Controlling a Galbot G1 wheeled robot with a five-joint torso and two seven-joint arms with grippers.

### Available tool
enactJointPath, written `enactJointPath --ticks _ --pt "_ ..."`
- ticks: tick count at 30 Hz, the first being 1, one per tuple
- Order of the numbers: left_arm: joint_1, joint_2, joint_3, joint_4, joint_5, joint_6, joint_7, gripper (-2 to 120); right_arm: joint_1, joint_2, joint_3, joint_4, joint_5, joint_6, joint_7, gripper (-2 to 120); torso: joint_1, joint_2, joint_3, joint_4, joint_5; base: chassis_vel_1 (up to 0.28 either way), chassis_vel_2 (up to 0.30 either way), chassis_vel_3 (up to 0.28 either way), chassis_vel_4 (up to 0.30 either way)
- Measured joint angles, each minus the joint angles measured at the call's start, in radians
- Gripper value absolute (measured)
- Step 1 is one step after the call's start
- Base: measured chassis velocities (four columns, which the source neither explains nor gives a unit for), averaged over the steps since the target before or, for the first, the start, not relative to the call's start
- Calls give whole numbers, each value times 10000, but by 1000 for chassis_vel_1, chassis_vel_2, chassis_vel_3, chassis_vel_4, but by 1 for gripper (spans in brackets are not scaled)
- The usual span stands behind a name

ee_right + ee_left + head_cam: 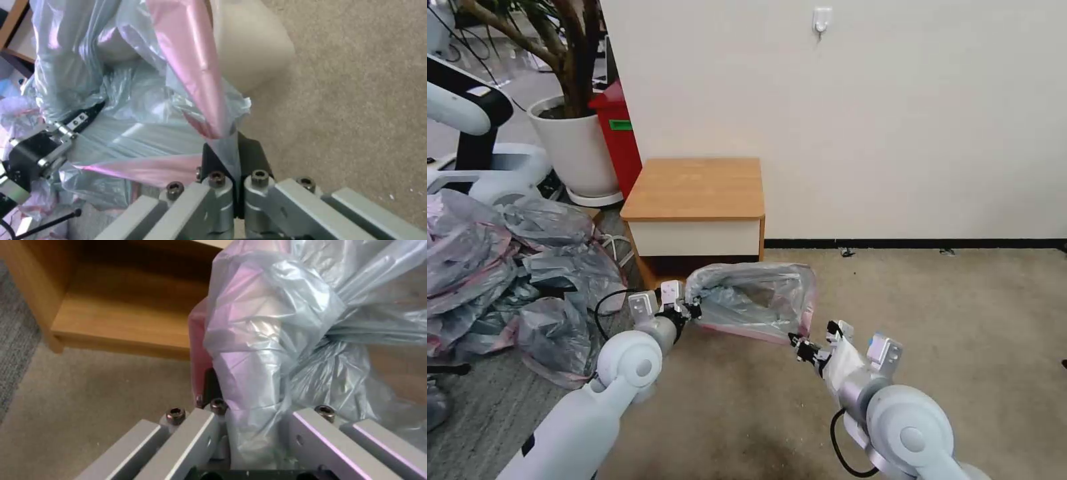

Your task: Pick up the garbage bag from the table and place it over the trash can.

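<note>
Bag stretched open over bin, in front of counter (694, 187)

Left claw (692, 311) and right claw (798, 344) each clamped the garbage bag (754, 300) rim on opposite sides; evidently to spread its mouth over the trash can (249, 56).

Two white arms with round grey-white joint caps and silver wrist sections. Black cable looping beside each wrist. Small white camera blocks on the wrists. Left gripper (695, 309) and right gripper (796, 341) both black at the tips. Pale grey metal finger links up close, fixed with dark hex-socket screws (217, 175). Black pads (253, 155) at the fingertips
</note>
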Motion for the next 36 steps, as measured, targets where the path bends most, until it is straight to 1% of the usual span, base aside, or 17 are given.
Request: enactJointPath --ticks 6,13,26,27,28,29,30,31,34,35,36 --pt "104 1 -10 -42 0 0 -29 1 177 25 16 -405 -167 73 -157 0 0 0 0 0 0 0 0 0 0" --pt "440 167 -15 -250 9 146 -30 1 333 -29 50 -982 -447 211 -365 0 0 0 0 1 1 0 0 0 0" --pt "926 168 -69 -560 36 380 -33 1 447 -83 29 -1500 -829 214 -515 0 0 0 0 1 1 0 0 0 0" --pt "933 184 -152 -529 133 374 -140 1 438 -158 67 -1587 -1016 254 -441 7 0 0 -1 1 0 0 0 0 0" --pt "933 184 -152 -529 133 374 -140 1 438 -158 67 -1587 -1016 254 -441 7 0 0 -1 1 0 0 0 0 0" --pt "933 187 -146 -510 126 375 -149 1 387 -207 48 -1555 -1094 257 -441 11 0 -1 1 2 3 0 0 0 0" --pt "929 191 -132 -503 122 375 -148 1 360 -250 14 -1525 -1221 258 -442 14 0 -1 0 1 -3 0 0 0 0" --pt "929 191 -132 -503 122 375 -148 1 360 -250 14 -1525 -1221 258 -442 14 0 -1 0 1 -3 0 0 0 0" --pt "896 164 -101 -490 115 376 -132 1 289 -325 -102 -1463 -1561 341 -455 28 0 -2 0 1 1 0 0 0 0" --pt "896 164 -101 -490 115 376 -132 1 289 -325 -102 -1463 -1561 341 -455 28 0 -2 0 1 1 0 0 0 0" --pt "884 156 -84 -478 111 375 -124 1 259 -334 -121 -1412 -1630 344 -458 32 0 -2 0 1 0 0 0 0 0"
